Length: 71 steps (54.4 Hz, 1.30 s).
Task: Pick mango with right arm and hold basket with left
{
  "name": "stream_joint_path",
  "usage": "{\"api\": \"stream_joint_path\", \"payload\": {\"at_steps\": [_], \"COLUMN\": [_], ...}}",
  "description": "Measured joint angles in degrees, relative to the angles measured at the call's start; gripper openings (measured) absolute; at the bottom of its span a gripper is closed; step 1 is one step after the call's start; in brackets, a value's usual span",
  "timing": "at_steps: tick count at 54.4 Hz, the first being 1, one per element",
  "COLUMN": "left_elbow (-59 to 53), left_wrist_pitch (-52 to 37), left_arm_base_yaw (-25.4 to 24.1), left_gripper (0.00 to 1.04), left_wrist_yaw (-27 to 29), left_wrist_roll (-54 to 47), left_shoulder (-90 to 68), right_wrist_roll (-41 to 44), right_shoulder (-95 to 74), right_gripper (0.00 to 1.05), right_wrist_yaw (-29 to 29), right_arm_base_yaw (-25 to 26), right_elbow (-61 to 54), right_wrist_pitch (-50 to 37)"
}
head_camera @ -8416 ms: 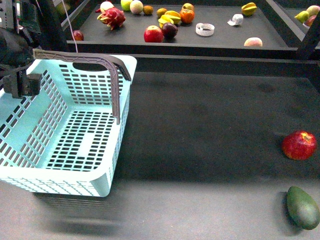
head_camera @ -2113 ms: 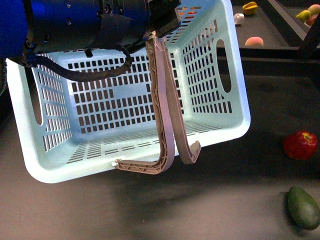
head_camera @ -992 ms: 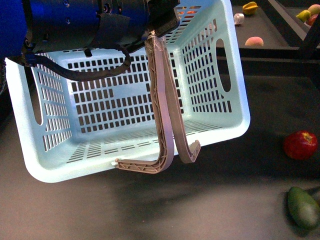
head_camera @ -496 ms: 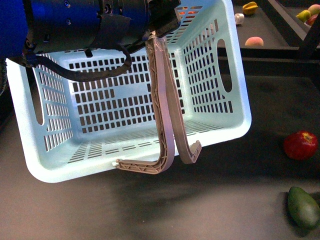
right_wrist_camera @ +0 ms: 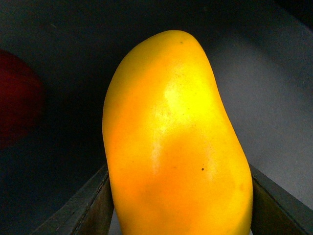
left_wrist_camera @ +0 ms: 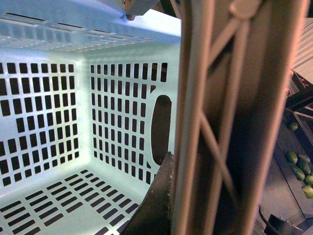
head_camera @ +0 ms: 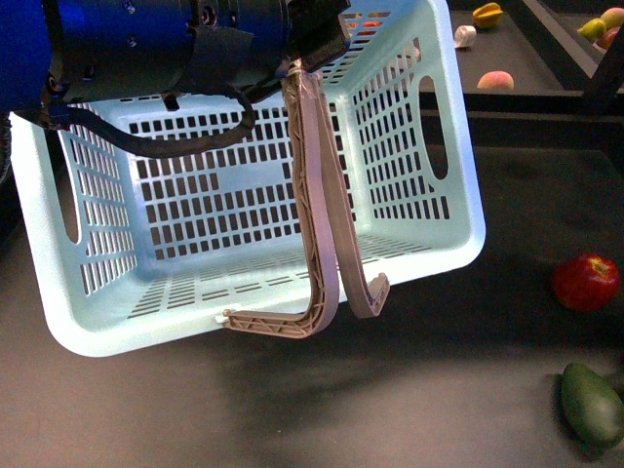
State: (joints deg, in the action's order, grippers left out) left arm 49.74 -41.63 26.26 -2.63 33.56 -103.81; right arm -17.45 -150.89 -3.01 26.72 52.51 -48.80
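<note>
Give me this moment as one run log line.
left pincer: shut on basket, raised, tilted, empty | right pincer: shut on mango | table: red apple, dark green fruit lying apart

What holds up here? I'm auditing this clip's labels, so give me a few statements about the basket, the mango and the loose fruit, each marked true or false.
1. The basket hangs tilted above the table, its opening facing the front camera. True.
2. The mango lies inside the basket. False: the basket is empty, and the mango sits between the fingers of the right gripper.
3. The red apple lies on the table, apart from the basket. True.
4. The dark green fruit touches the red apple. False: bare table separates them.
5. The basket's handles stand up over its rim. False: both hang down across the opening.
</note>
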Motion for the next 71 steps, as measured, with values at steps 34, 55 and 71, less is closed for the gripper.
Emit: {"api": "stream_joint_path", "payload": {"at_steps": [34,55,71], "left_elbow": [0.0,0.0,0.0], "left_wrist_pitch": [0.0,0.0,0.0], "left_arm_base_yaw": [0.0,0.0,0.0], "left_gripper": [0.06,0.06,0.06], "left_wrist_yaw": [0.0,0.0,-0.2], "left_wrist_roll": [0.0,0.0,0.0], "left_shoulder": [0.0,0.0,0.0], "right_wrist_roll": [-2.6,-2.5,-3.8], "right_shoulder": [49.6,57.4,49.0], "right_gripper": [0.64,0.64,0.64], "right_wrist_yaw": [15.1,11.2,7.2], "right_arm_base_yaw": [-20.4,-38.8,-43.0], "right_elbow": [-17.5,-13.9,-9.2], "right_wrist_pitch": [12.3,18.5,18.8]}}
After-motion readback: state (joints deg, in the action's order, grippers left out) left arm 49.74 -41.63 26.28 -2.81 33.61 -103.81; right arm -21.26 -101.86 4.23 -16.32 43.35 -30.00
